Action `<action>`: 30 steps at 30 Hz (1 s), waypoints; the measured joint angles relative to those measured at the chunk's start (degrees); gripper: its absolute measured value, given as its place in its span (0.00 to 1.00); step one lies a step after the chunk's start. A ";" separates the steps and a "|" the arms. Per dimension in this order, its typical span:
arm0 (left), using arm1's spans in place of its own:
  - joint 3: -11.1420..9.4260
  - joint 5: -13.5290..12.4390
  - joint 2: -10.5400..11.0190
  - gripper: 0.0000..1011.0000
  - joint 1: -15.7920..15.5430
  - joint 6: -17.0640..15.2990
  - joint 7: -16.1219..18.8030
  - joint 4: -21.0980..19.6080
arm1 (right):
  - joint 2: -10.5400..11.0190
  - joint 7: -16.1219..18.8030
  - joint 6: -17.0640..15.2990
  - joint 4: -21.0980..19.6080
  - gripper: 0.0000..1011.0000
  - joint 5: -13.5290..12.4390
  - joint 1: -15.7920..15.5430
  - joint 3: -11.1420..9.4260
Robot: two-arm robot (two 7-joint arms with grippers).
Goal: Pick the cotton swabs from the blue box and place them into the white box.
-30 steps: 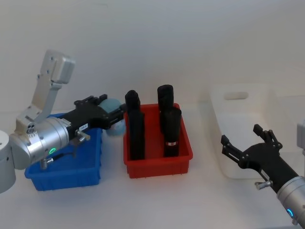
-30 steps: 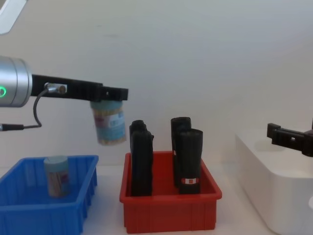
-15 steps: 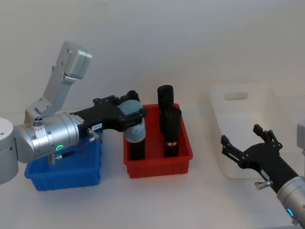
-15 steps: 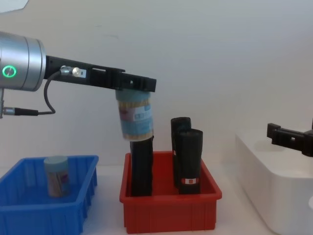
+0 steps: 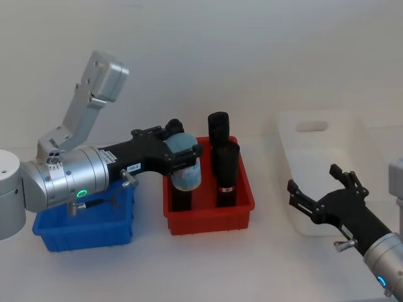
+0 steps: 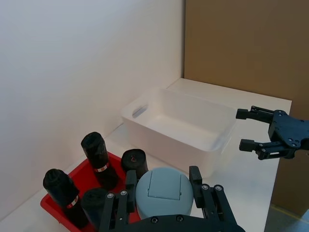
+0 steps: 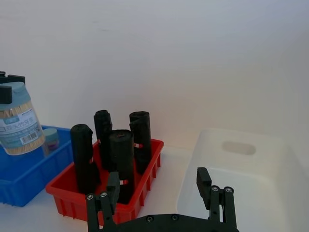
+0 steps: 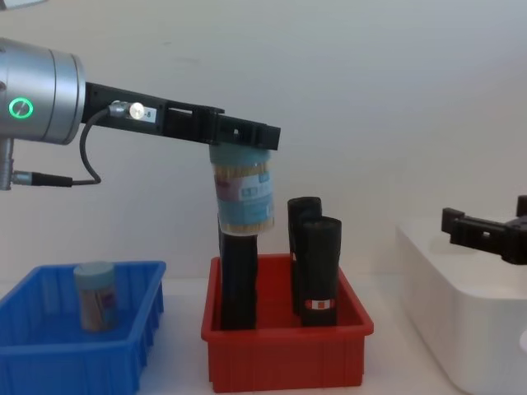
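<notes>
The left gripper (image 5: 183,150) reaches in from the left and is pinching one cotton swab jar (image 5: 186,174); its black fingers press on both sides of the pale blue lid. The jar hangs up in the air over the left side of the red box (image 5: 211,217); it is right above one of the black rolls (image 5: 218,126) that stand in that box. Seen from the chest, the jar leans a little; its bottom is just at the top of a roll, but I cannot tell if they touch. You can see the tan sticks inside the jar.

The blue box (image 8: 82,362) sits on the table (image 5: 252,264) on the left, just beside the red box; a second jar (image 8: 96,296) stands up straight inside it, near its middle.

The white box (image 5: 315,167) sits on the right, well apart from the jar in the air.

The right gripper (image 5: 315,185) is on the near right, by the near end of the white box; its fingers are spread wide apart; seen from the chest, it floats a little higher than the rim of the white box.
</notes>
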State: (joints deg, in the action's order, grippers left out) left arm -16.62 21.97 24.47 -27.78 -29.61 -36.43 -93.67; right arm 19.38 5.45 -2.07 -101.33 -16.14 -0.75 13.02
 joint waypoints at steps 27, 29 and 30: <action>-0.18 -0.02 0.00 0.65 -0.26 -0.54 -1.05 -0.34 | -4.61 15.18 -3.48 1.31 0.99 5.05 5.57 4.50; -0.18 -0.01 -0.01 0.65 -0.27 -0.55 -1.07 -0.36 | -5.69 16.62 -4.06 1.98 0.99 5.86 6.74 5.23; -0.18 -0.01 0.00 0.65 -0.27 -0.56 -1.07 -0.36 | -5.86 16.93 -4.19 2.08 0.99 6.04 6.92 5.34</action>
State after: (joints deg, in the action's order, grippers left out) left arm -16.79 21.96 24.47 -28.05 -30.17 -37.51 -94.03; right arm 13.53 22.38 -6.26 -99.25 -10.11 6.17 18.36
